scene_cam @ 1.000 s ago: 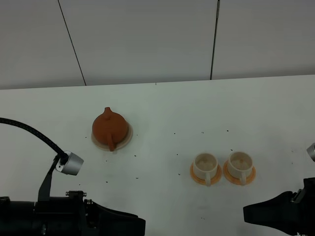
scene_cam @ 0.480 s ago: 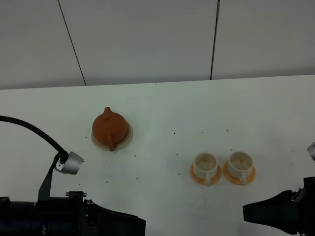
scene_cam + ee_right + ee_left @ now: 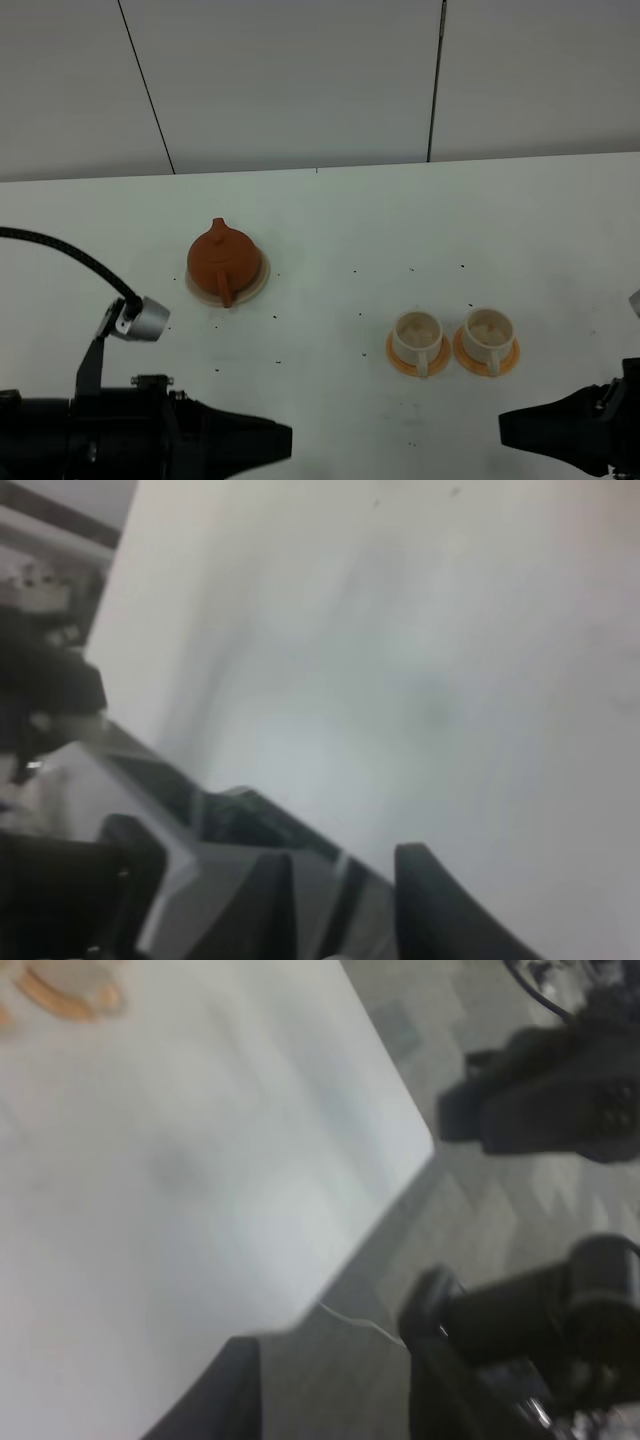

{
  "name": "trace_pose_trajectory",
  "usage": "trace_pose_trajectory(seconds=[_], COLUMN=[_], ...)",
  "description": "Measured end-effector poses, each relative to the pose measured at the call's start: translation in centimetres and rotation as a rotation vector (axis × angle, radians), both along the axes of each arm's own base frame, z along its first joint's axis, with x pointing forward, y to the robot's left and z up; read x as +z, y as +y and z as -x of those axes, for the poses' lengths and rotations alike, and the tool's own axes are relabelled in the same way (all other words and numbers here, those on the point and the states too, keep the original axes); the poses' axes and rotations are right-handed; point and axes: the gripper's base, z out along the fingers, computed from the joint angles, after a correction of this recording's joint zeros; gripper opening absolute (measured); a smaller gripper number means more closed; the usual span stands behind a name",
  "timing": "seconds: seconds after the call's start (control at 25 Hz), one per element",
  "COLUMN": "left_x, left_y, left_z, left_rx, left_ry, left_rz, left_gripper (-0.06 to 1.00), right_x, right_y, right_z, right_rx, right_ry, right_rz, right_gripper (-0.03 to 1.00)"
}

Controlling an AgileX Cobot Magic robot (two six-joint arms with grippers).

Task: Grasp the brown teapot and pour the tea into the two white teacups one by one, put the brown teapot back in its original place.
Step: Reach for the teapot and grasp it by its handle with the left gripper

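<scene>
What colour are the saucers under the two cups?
Orange saucers, clearest in the exterior high view.

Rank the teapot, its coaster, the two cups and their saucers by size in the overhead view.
1. beige coaster, slightly wider than the pot on it.
2. brown teapot.
3. orange saucers, both alike.
4. white teacups, both alike, slightly narrower than their saucers.

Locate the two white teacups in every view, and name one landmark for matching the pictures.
Exterior high: the two white teacups stand side by side, right of centre, towards the table's front.
Left wrist: only a blurred cup on its orange saucer, cut off at a corner of the frame; which of the two cannot be told.
Right wrist: not in it.
Shared landmark: the white table.
</scene>
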Motion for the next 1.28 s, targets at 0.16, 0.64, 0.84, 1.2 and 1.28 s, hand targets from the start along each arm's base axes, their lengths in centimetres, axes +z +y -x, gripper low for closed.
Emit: trace_pose_trajectory(seconds=[0.16,0.64,0.84,1.2,1.28], left_x=[0.6,1.3,1.2,1.1,1.1], left_y=[0.2,0.5,0.7,0.9,0.9], left_z=[-1.2,-2.7,-3.0,-3.2,-3.2], left_rx=[0.060,0.139,0.168,0.187,0.187], left_ry=[-0.059,-0.153,-0.166,-0.192,-0.192], left_rz=[-0.036,-0.090,-0.113,-0.140,-0.140], left_gripper=[0.42,0.42,0.42,0.42,0.42], right_x=[1.5,4.2,3.8,3.3,3.4], right_y=[-0.7,-4.6,-6.5,-7.3,-7.3], right_z=[0.8,8.9,11.5,13.9,14.4], right_rx=[-0.048,-0.322,-0.465,-0.552,-0.561], right_ry=[-0.087,-0.261,-0.240,-0.264,-0.293], right_rz=[0.076,0.379,0.512,0.517,0.506], right_gripper=[0.24,0.24,0.24,0.24,0.24])
